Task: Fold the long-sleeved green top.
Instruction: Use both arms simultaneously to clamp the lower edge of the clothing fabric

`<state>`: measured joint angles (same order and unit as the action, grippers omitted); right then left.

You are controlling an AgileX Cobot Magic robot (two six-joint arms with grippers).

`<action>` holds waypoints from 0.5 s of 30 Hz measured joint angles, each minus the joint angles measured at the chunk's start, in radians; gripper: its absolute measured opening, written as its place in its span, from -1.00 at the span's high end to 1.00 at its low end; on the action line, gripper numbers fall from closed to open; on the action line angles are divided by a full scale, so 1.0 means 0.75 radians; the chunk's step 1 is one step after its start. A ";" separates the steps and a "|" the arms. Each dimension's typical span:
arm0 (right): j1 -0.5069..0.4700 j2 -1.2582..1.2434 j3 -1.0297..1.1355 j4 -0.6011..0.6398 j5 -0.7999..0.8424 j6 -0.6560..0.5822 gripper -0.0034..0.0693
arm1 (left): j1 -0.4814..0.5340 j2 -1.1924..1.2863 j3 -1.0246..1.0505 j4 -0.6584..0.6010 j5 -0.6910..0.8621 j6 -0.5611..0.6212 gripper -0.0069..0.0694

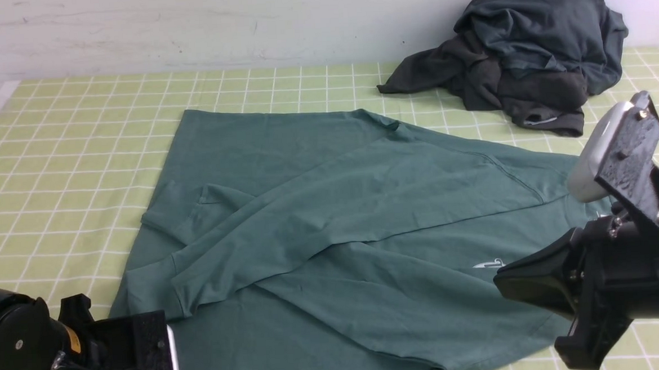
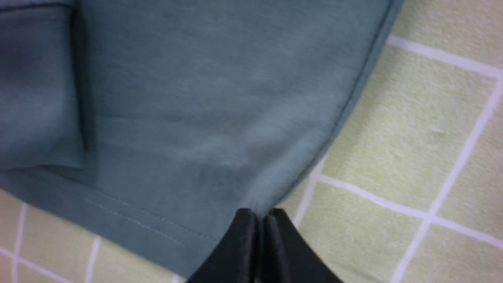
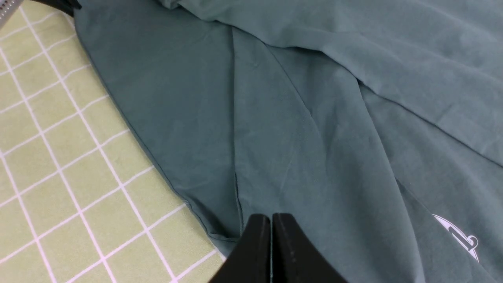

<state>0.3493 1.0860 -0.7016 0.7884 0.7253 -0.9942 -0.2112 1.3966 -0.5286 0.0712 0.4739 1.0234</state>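
**Held on one side**

The left pincer [image 2: 257,214] is low at the near left. Its jaws are closed tight and pinch a corner of the big, plain teal-green long-sleeved cotton top [image 1: 330,207]. The top lies spread out in the middle of the table, on a yellow-green cloth with white squares [image 1: 68,142]. Its sleeves are folded across its body. The right pincer [image 3: 271,216] is at the near right. Its jaws are closed tight too, but on nothing, above the top, close to the small white logo [image 1: 489,264]. Far back on the right is a pile of dark grey clothes [image 1: 531,50], well apart from the top.
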 joint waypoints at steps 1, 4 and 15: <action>0.000 0.000 0.000 0.000 0.000 0.000 0.91 | 0.000 0.001 0.000 0.000 -0.003 -0.001 0.80; 0.000 0.000 0.000 0.000 0.000 -0.001 0.91 | 0.000 0.021 0.000 0.000 -0.009 -0.001 0.65; 0.000 0.000 0.000 0.009 -0.001 -0.003 0.91 | 0.000 0.031 0.001 -0.001 -0.043 -0.019 0.21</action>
<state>0.3493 1.0860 -0.7016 0.7949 0.7246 -0.9961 -0.2112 1.4199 -0.5282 0.0702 0.4418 1.0094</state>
